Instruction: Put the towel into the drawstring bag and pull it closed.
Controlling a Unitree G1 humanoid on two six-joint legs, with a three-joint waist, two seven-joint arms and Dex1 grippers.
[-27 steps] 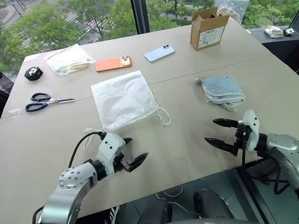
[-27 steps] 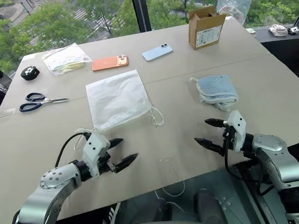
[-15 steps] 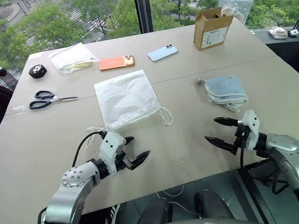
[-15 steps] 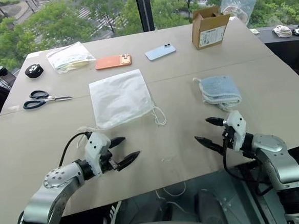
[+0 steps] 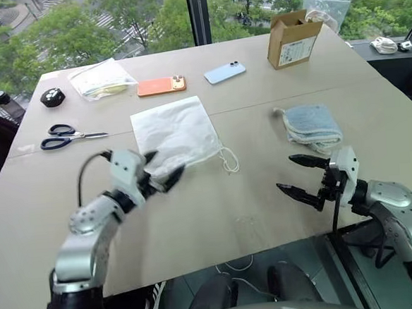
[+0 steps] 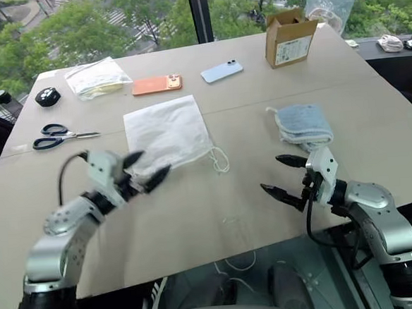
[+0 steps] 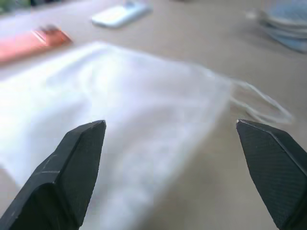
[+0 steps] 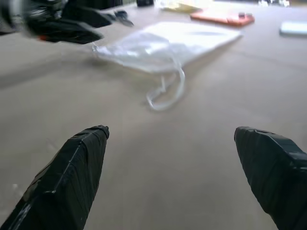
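A: Start at the left of the counter (image 5: pixel 217 217). What's there?

B: A small black object (image 5: pixel 52 97) near the far left corner, a clear plastic bag (image 5: pixel 101 80) with yellowish contents beside it, and black-handled scissors (image 5: pixel 64 135) lying nearer.

A: And the left gripper (image 5: pixel 159 169)?

B: It hangs over the near left corner of the drawstring bag (image 5: pixel 174 133), with its fingers (image 7: pixel 79 153) spread wide and nothing between them. Whether a fingertip touches the fabric, I cannot tell.

A: How does the drawstring bag lie?

B: Flat on the counter, left of centre, white and roughly square. Its thin cords (image 5: pixel 227 160) loop out at the near right corner. Beyond it lie an orange phone (image 5: pixel 161 86) and, further right, a light blue phone (image 5: pixel 224 72).

A: Where is the towel (image 5: pixel 308 125)?

B: Folded on the counter to the right of the drawstring bag, well apart from it. A cardboard box (image 5: pixel 289 38) stands at the far right, with another clear bag (image 5: pixel 326 8) behind it.

A: The right gripper (image 5: pixel 297 175)?

B: Just above the counter on the near side of the towel, close to it but not touching. Its fingers (image 8: pixel 72 167) are spread wide too, holding nothing.
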